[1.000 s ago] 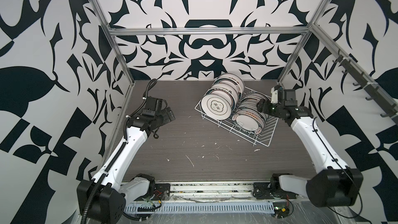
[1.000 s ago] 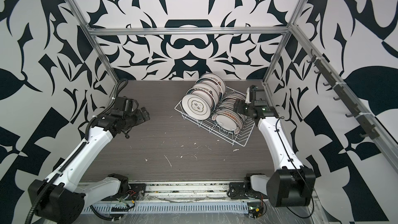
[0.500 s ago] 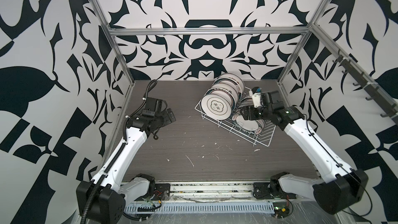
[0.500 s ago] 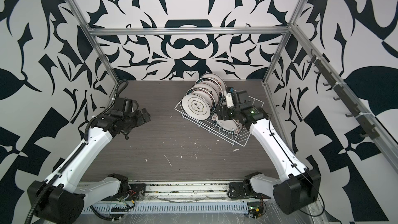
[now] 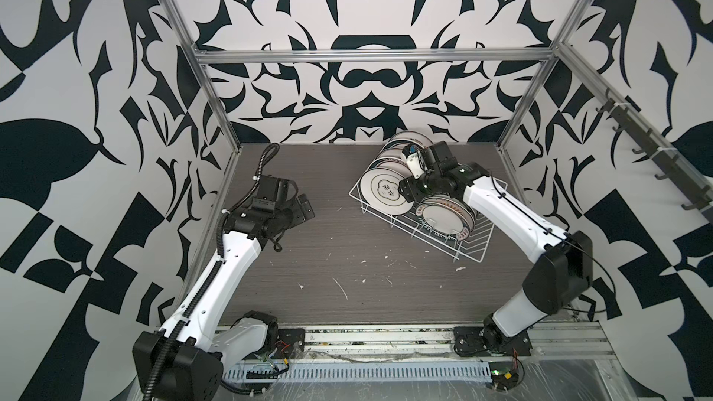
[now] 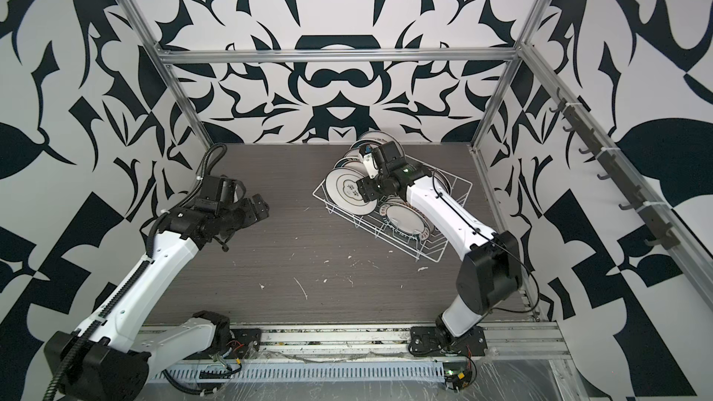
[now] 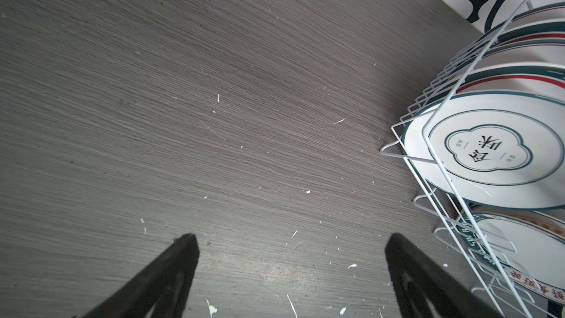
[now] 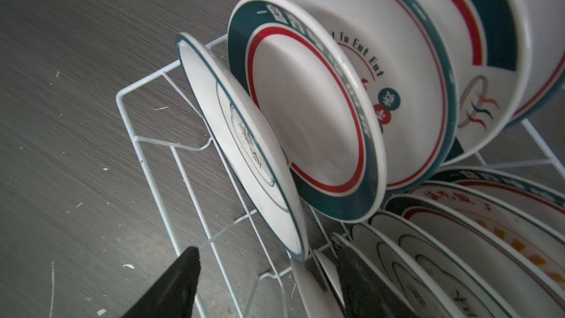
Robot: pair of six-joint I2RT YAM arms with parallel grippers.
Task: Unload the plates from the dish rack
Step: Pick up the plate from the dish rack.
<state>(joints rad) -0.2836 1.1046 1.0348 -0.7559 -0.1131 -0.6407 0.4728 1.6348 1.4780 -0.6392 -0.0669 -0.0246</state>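
Set against a second ago: finds the right gripper [image 5: 409, 191] shifted leftward in both top views, off the right end of the dish rack [image 5: 478, 245] and onto the front plate [image 5: 386, 195] of the far row. Finds the left gripper [image 5: 303, 208] unmoved, left of centre above the bare table [image 5: 347, 256].

Counts two arms [image 5: 231, 264], two grippers, one rack. Places the rack right of centre in both top views, askew, close to the back wall [image 5: 366, 102], with the plates [image 6: 403, 219] standing on edge in two rows. Makes out at least four in the far row. Finds five or more rims in the near row, packed too tight for a sure figure.

Only from the right wrist: sees black fingertips [image 8: 183, 279] either side of the front plate's rim, moderately apart, one well clear of it, nothing clamped. Cannot tell contact on the other side. Reads there also broad green bands, red rings and "To Eat Eat" on the plates behind.

Only from the left wrist: sees jaws spread wide over table strewn with white flecks [image 7: 307, 191]. Sees also the front plate's face, with two dark characters inside a green cloud outline.

Only from above: takes in both whole arms, bases included.
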